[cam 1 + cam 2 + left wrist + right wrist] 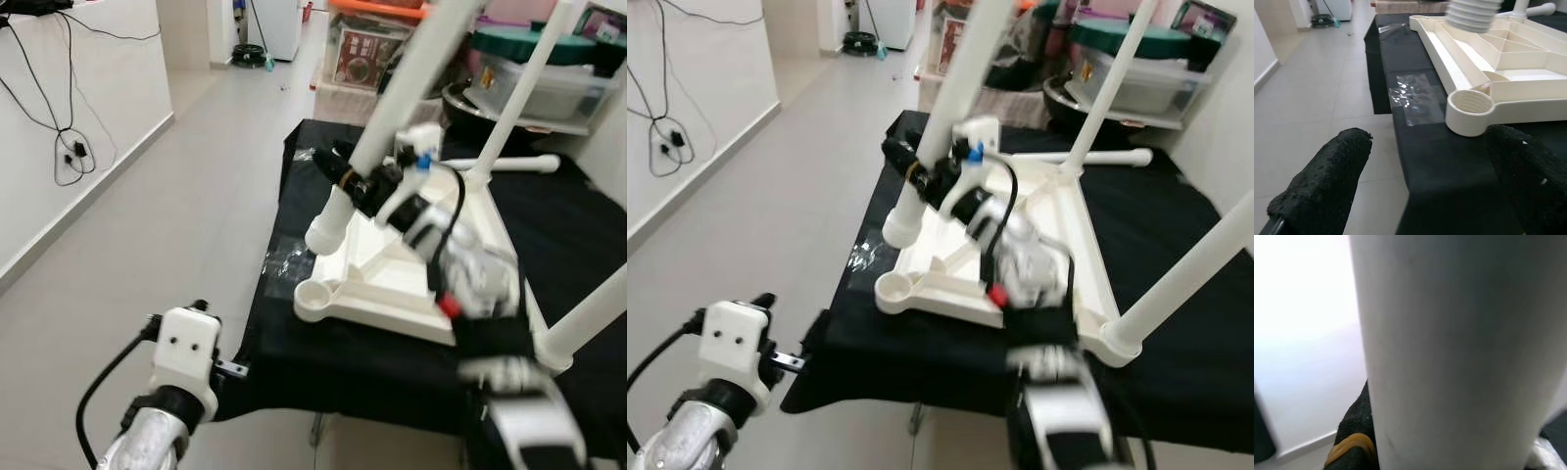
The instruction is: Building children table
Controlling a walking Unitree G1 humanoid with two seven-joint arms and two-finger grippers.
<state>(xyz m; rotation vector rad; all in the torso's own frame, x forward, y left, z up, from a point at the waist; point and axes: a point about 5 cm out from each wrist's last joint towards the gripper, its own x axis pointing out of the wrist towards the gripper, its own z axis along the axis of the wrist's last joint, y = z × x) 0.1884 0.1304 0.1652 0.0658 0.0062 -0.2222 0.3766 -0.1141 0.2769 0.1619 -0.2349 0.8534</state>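
Note:
A cream plastic children's tabletop (pixel 392 284) lies upside down on a black-covered table (pixel 323 362). Two white legs stand screwed into its far (pixel 519 93) and near right (pixel 588 318) corners. My right gripper (pixel 345 174) is shut on a third white leg (pixel 407 73), holding it tilted with its threaded end (pixel 326 230) just above the tabletop's ribs. The empty threaded socket (pixel 1469 102) sits at the near left corner. My left gripper (pixel 1440 161) is open, low in front of the table edge, its fingers (pixel 1327 178) short of that socket.
A piece of clear tape (pixel 1415 95) shines on the black cloth beside the tabletop. Another white leg (pixel 514 164) lies on the table behind. Storage boxes and a pot (pixel 534 73) crowd the back right. Tiled floor (pixel 186 186) stretches to the left, with cables on the white wall (pixel 69 147).

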